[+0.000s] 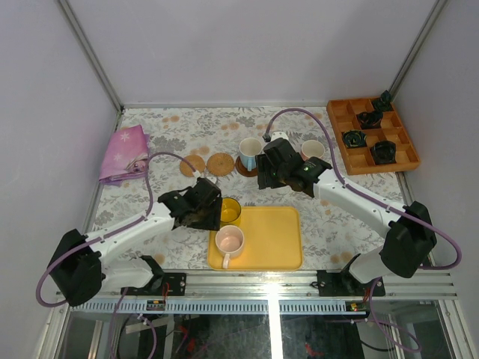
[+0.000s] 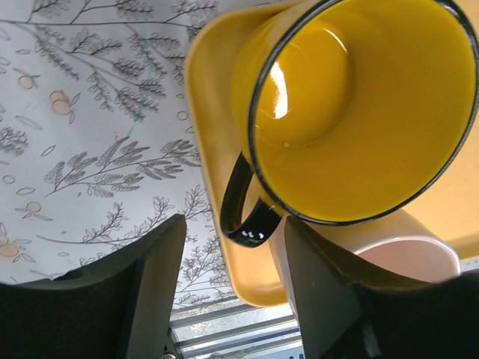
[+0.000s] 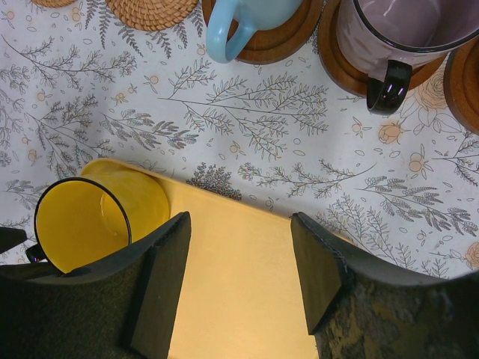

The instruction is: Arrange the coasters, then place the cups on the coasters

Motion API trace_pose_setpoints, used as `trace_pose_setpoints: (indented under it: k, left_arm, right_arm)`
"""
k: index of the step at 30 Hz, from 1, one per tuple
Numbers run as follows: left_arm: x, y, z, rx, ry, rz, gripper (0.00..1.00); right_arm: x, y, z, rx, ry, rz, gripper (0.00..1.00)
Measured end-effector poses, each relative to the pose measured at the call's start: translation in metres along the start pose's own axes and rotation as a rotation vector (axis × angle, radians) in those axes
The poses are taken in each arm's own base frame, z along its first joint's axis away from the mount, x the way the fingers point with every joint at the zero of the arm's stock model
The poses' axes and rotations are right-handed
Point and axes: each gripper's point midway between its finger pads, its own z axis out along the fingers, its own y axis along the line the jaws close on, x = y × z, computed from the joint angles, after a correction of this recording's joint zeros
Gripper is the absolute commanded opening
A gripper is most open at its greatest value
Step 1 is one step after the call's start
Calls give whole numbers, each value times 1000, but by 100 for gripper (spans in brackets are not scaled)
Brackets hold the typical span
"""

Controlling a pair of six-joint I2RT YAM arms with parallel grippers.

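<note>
— Left tool [image 2: 233,224] and right tool [image 3: 239,221]: is either holding anything?

— No. Both have their jaws apart with nothing in them. The right one hangs by the yellow tray's far edge, the left one at the tray's far-left corner.

— So how far along is the job, biggest things first?

— On the tabletop [image 1: 187,123] the coasters look arranged, in a row just beyond the tray's far edge. The two tan coasters [image 1: 221,164], beyond the far-left corner, are bare.

— And the others?

— Beyond the middle of the tray's far edge, a dark coaster [image 3: 277,41] carries the white-and-blue cup [image 1: 251,148]. Farther right, the purple-grey cup [image 3: 404,30] sits on another. The salmon cup [image 1: 313,149] stands beyond the far-right corner, and I cannot tell whether a coaster lies under it.

— What's left?

— Two cups, I'd judge. The pale pink cup [image 1: 230,241] stands on the tray near its left edge. The yellow cup [image 2: 359,112] is on the tray's far-left corner, its handle [image 2: 239,209] just ahead of the left tool's gap. It is probably the next pick, for one of the bare discs.
</note>
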Motion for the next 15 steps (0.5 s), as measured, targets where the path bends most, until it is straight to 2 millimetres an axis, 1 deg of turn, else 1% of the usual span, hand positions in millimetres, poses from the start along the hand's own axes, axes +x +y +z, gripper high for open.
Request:
trace_pose_setpoints:
  k: [5, 11, 15]
  left_arm:
    - [0, -6, 7, 6, 17, 55, 48]
    - [1, -13, 12, 24, 34, 100, 47]
    - [3, -16, 15, 33, 43, 119, 42]
  right_arm:
    - [0, 0, 0, 1, 0, 0, 64]
    - [3, -1, 1, 3, 5, -2, 64]
    - [5, -2, 2, 6, 10, -3, 64]
